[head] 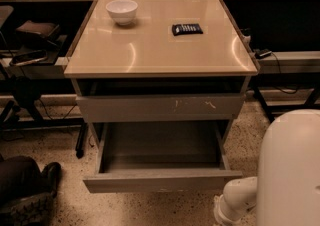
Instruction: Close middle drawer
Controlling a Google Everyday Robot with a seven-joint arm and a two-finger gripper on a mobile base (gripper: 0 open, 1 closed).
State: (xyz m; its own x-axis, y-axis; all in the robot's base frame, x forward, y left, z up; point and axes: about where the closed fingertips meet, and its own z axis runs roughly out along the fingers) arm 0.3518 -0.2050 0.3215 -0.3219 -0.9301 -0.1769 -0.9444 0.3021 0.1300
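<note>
The middle drawer (161, 180) is pulled far out of the cabinet, its plain grey front facing me and its deep box empty inside. Above it sits the shut grey drawer front with pale scratch marks (160, 107). My white arm (292, 170) fills the lower right corner, with a lower link (235, 201) just right of and below the open drawer's front right corner. My gripper is at the very bottom edge of the camera view.
The cabinet's beige top (160, 50) carries a white bowl (122, 11) and a black device (187, 29). A dark shoe and leg (27, 192) lie on the speckled floor at bottom left. Dark desk frames and cables stand at both sides.
</note>
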